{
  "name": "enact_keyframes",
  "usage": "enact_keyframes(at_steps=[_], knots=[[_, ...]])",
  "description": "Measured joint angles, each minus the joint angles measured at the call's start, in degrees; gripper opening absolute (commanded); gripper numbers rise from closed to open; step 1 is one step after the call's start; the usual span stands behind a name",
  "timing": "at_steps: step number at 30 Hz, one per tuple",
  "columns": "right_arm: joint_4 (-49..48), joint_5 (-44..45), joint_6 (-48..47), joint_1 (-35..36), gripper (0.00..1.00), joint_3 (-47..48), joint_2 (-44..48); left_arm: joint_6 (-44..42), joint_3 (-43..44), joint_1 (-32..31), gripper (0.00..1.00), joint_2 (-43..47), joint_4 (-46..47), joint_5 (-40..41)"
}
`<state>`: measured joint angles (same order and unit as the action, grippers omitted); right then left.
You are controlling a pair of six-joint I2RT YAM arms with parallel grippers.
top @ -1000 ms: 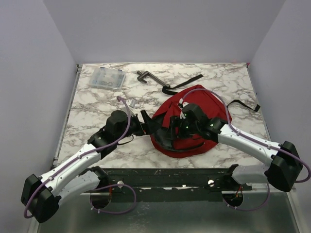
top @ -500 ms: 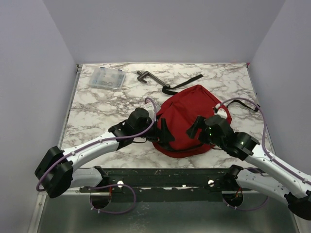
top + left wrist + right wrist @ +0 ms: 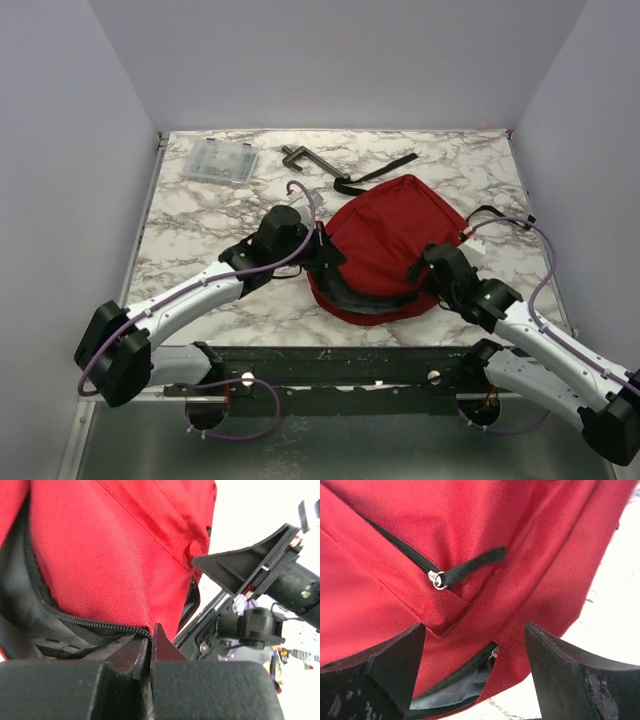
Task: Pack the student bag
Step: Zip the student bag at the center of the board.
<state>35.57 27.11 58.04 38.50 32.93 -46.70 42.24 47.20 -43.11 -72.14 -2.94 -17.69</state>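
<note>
Left wrist, left jaws pinching student bag (image 3: 115, 555) edge

right gripper (image 3: 474, 627) spread wide just in front of the red student bag (image 3: 485, 540)

the red fabric fills almost all the view. a dark zipper runs in diagonal and ends at a silver zip pull (image 3: 438, 579) with a black fabric tab (image 3: 475, 562) lying to the right. the two black fingers (image 3: 395, 665) stand well apart at the bottom corners, with nothing between them. low in the middle, a second zipper is open on grey lining (image 3: 455, 687). white marble table (image 3: 615, 610) shows on the right.
</note>
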Motion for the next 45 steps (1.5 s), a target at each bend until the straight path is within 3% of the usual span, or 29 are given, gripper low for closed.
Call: enact_keyframes(at_steps=[5,11,15,23,30,31,33,35,39,45], knots=[[-10.4,-6.0,-10.4,-2.5,0.86,-1.0,-2.3,0.1,-3.5,0.3,0.0,9.1,0.1,5.1],[-19.5,-18.1,-21.0,-7.5,0.86,2.6,-13.5,1.6,-6.6,0.1,0.0,17.6,-0.3,8.5],[-18.8,-23.8,-23.6,-8.2,0.84,6.2,-15.6,3.8,-6.3,0.1,0.0,17.2,-0.7,9.0],[-12.0,-33.0,-20.0,-8.3,0.86,4.9,-5.4,7.0,0.2,-0.4,0.0,12.9,-1.3,6.6],[-8.8,-32.1,-18.9,-8.3,0.85,10.2,-8.5,9.2,1.1,-8.5,0.0,8.9,0.1,5.7],[-8.6,-31.8,-19.3,-8.3,0.85,12.1,-10.6,9.2,0.2,-9.5,0.04,9.0,0.3,5.6],[-8.7,-31.7,-20.3,-8.3,0.85,15.2,-14.1,8.5,-0.8,-10.5,0.4,9.0,-0.3,4.8],[-9.5,-32.9,-21.2,-8.3,0.85,16.8,-15.8,7.1,-0.7,-10.6,0.66,9.0,-2.0,3.8],[-12.3,-36.9,-22.1,-7.4,0.84,17.2,-16.9,1.7,-0.6,-9.1,0.8,10.3,-7.5,1.0],[-15.0,-37.5,-22.1,0.6,0.84,19.9,-21.9,-7.4,2.2,3.9,0.92,14.6,-17.2,-6.4]])
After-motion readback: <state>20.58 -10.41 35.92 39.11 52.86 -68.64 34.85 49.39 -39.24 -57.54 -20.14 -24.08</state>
